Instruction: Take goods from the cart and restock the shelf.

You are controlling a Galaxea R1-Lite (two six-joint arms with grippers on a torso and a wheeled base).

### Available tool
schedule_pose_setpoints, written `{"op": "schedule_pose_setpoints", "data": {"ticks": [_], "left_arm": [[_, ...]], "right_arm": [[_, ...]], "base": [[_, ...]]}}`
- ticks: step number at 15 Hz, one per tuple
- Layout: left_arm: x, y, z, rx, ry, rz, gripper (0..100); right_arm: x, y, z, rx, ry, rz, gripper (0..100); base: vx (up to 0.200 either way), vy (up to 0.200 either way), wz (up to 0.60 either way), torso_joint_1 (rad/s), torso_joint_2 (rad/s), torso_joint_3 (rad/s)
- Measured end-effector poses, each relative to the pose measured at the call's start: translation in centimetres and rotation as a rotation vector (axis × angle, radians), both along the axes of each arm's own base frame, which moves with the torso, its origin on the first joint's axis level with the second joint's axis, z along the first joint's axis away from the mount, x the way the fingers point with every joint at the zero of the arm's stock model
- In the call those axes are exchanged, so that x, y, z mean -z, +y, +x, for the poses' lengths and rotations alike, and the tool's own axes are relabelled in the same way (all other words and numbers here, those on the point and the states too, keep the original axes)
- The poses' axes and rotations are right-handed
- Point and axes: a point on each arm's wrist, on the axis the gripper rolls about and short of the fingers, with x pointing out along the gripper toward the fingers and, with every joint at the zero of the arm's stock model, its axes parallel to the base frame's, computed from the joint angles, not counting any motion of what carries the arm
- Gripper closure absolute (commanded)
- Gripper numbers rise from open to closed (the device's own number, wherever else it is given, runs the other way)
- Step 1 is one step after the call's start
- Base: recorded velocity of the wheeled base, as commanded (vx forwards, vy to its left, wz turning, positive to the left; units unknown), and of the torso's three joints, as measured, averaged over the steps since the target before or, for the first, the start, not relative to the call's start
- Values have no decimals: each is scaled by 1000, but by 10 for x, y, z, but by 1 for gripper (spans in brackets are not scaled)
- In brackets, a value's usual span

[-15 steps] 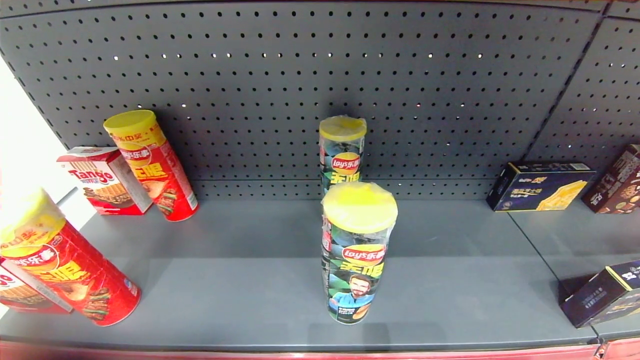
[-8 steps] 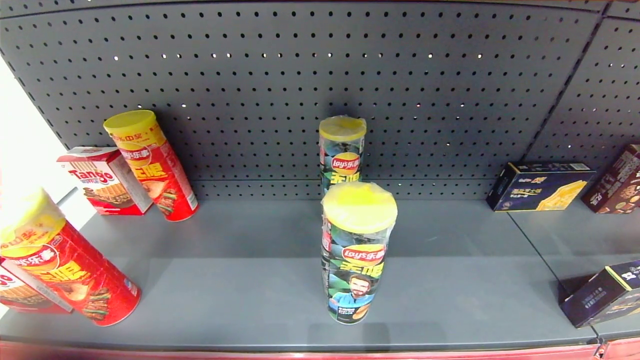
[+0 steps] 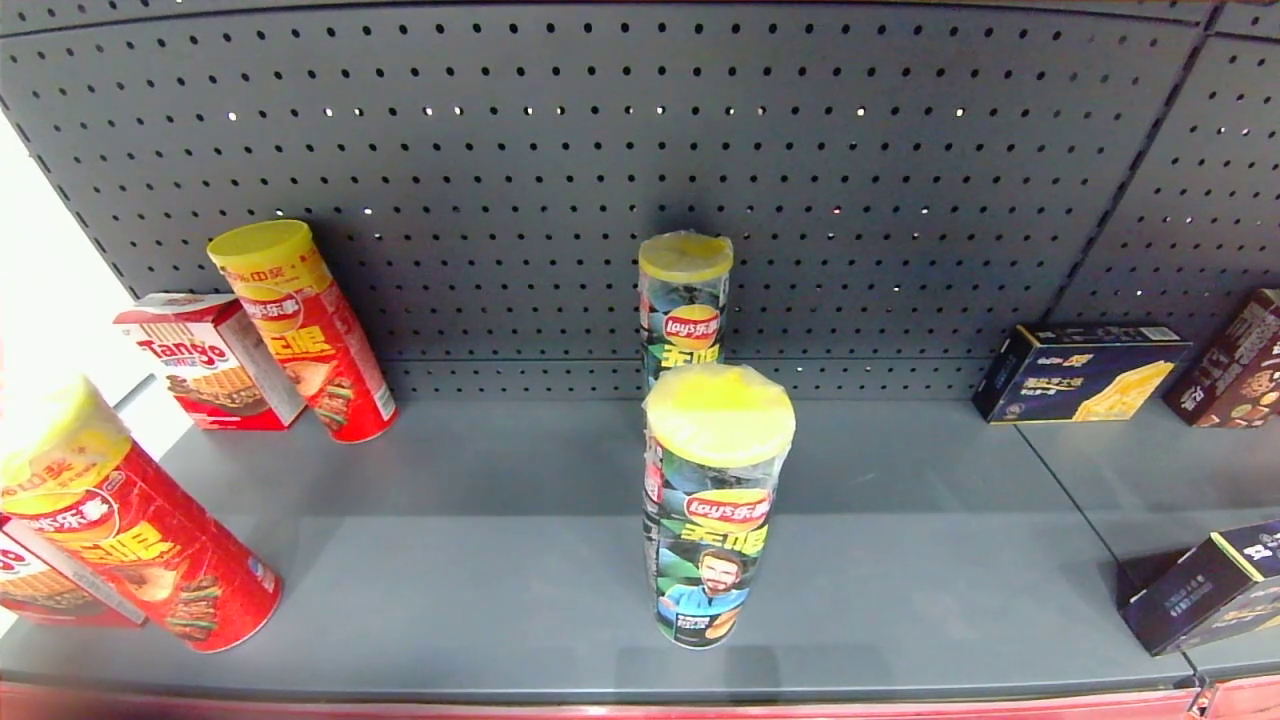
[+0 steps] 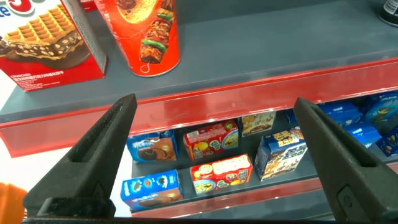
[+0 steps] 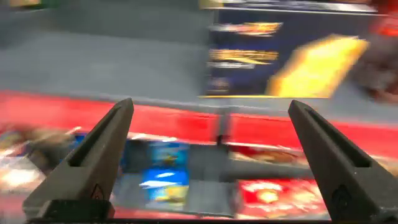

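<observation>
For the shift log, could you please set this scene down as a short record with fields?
shelf: grey, pegboard behind
front green can: upright, mid-shelf
back green can: upright, right behind it
red cans: left end
wafer box: left end, back
blue boxes: right side
left claw: open, empty
right claw: open, empty
</observation>
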Motion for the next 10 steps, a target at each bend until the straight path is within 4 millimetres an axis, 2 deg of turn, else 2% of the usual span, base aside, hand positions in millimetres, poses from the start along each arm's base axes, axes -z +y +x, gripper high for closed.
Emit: {"op": "schedule_pose_setpoints", "data": {"ticks": [2,10], "left_arm": [[0,0,0,0,0,0,0],[0,0,0,-5,1,-10,0]], "right_arm": [[3,-3,0,124,31,64,0],[3,-2,0,73,30,33,0]], "base": [[0,0,0,0,0,0],[0,0,0,0,0,0]]}}
